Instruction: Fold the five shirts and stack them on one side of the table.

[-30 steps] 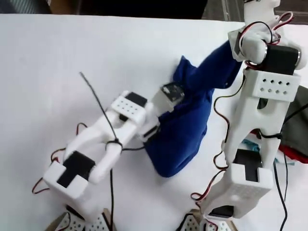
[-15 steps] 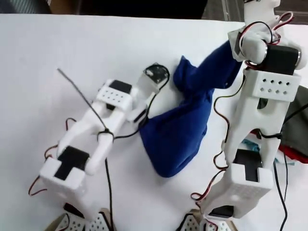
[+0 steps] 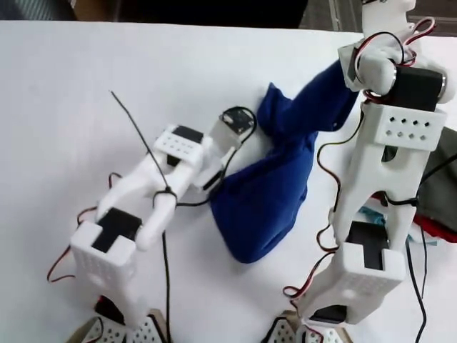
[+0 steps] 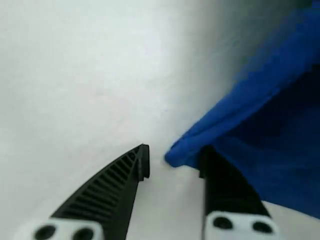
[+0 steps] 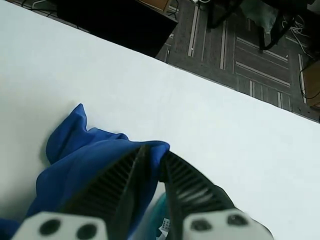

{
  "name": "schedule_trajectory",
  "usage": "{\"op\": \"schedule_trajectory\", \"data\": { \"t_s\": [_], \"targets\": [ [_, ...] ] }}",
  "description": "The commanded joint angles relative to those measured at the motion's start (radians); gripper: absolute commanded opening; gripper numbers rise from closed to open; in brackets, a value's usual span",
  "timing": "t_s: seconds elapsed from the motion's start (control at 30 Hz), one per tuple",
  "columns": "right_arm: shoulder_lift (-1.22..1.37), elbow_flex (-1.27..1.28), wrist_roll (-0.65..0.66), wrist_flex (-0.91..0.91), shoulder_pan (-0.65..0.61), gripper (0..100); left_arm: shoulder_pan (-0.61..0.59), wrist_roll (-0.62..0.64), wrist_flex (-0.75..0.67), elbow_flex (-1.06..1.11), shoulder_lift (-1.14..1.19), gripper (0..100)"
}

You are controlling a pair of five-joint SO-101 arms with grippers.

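One shirt [image 3: 268, 193]: right hand [image 5: 159, 152] pinching, left hand [image 4: 174, 156] agape

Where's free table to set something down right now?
Bare: the table left of the left arm, up to the far edge; also the far strip beyond the blue shirt. Crowded: the middle between both arms, and the right edge, where a clothes pile lies.

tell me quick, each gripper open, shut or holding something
Left gripper: open, an edge of the blue shirt between its jaws, not clamped.
Right gripper: shut on the blue shirt.
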Motion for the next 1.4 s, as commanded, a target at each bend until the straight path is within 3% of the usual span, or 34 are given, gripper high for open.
{"op": "schedule_trajectory", "data": {
  "t_s": [0.0, 0.37, 0.67, 0.9, 1.37],
  "targets": [
    [-0.021, -0.034, 0.006, -0.027, 0.01, 2.2, 0.003, 0.011, -0.018, -0.013, 0.0, 2],
    [0.081, -0.04, 0.003, -0.081, 0.01, 2.2, -0.006, 0.009, 0.023, -0.016, -0.084, 3],
    [0.067, -0.052, -0.002, -0.151, 0.007, 2.2, -0.146, 0.003, 0.299, -0.186, -0.408, 3],
    [-0.015, -0.183, -0.002, -0.156, 0.002, 2.2, -0.267, 0.003, 0.434, -0.355, -0.62, 3],
    [-0.308, -0.396, 0.0, -0.097, 0.001, 2.2, -0.344, 0.003, 0.517, -0.516, -0.996, 3]
  ]
}}
